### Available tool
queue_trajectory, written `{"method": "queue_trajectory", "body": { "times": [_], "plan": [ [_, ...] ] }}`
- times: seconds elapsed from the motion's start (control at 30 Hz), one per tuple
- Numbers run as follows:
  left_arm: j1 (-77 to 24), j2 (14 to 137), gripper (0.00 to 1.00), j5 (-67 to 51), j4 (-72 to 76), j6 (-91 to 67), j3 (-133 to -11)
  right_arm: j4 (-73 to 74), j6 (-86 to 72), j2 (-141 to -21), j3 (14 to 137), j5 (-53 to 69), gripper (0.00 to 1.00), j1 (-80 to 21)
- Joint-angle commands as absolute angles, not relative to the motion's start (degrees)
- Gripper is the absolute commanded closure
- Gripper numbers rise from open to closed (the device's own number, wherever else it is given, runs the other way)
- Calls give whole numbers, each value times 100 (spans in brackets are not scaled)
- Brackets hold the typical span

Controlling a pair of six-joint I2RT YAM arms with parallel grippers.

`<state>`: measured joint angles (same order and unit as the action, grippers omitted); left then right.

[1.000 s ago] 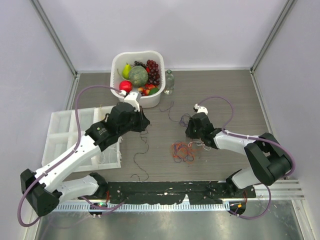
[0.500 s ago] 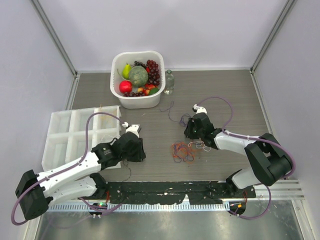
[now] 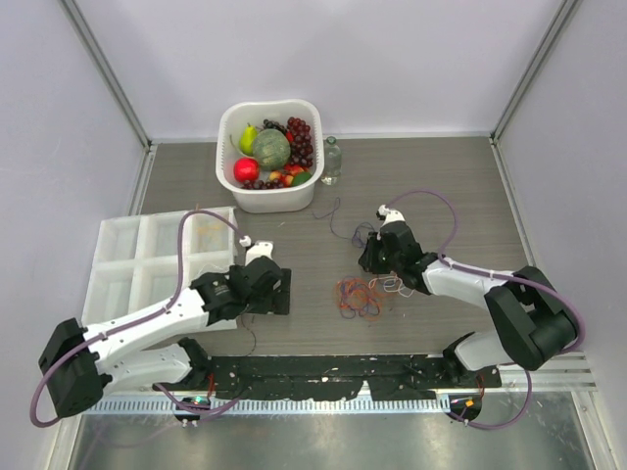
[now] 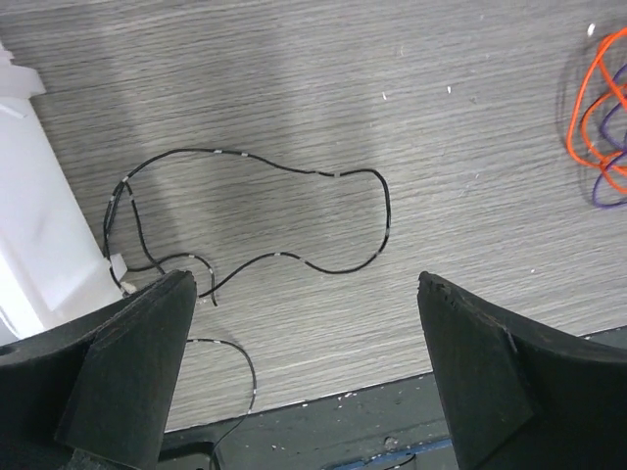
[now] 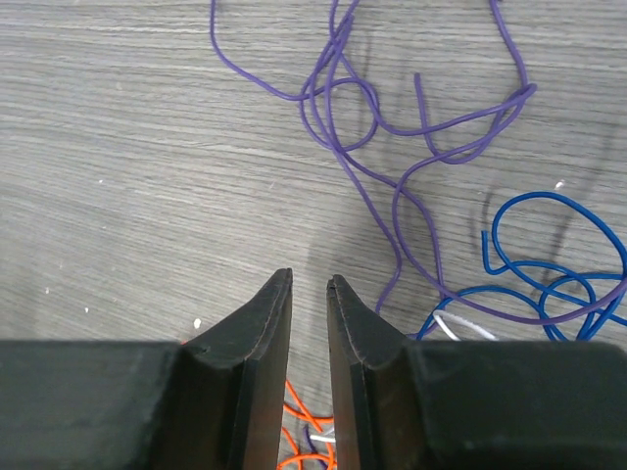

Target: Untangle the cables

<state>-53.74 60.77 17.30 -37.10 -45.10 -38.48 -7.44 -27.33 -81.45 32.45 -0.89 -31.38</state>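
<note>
**Left arm lets the black cable go**

Beside the white tray (image 3: 127,257), the left gripper (image 4: 306,284) has just sprung wide open. The black cable (image 4: 337,174) lies loose beneath it, so one strand looks freed. The remaining tangle (image 3: 361,296) sits mid-table. The right gripper (image 5: 310,284) hovers over purple strands (image 5: 400,211), fingers nearly together; I cannot tell whether they pinch anything.

White plastic basket (image 3: 227,127) at far side of grey wood-grain worktop (image 3: 431,186), holding green melon (image 3: 271,149), red apple (image 3: 246,169), pear (image 3: 249,137), dark grapes (image 3: 300,137). Clear glass jar (image 3: 331,160) upright just right of basket. White compartment tray (image 3: 122,264) at worktop's left edge.
</note>
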Motion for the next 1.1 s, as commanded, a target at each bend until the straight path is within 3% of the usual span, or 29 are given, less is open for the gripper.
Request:
{"method": "queue_trajectory", "body": {
  "times": [0.0,0.23,0.4,0.73,0.83,0.93,1.07],
  "plan": [
    [-5405,5652,0,2127,-3980,-4911,-3999,-572,-2436,-7840,3472,167,74,-3120],
    [-5405,4800,0,2171,-4806,-7289,-4158,-949,-2408,-7910,3182,255,74,-3120],
    [-5405,4860,0,2171,-5607,-8910,-4070,-1037,-2408,-7867,3103,290,74,-3120],
    [-5405,6590,0,3164,-6600,-9860,-4851,-1186,-2426,-7805,2962,308,73,-3111],
    [-5405,7030,1,2883,-6373,-10115,-4834,-1213,-2426,-7761,2936,308,74,-3103],
    [-5405,7338,9,2882,-6144,-10493,-4633,-1230,-2435,-7743,2918,308,74,-3103],
    [-5405,7707,9,3138,-5828,-10582,-4491,-1239,-2435,-7726,2909,325,73,-3102]
  ]
}}
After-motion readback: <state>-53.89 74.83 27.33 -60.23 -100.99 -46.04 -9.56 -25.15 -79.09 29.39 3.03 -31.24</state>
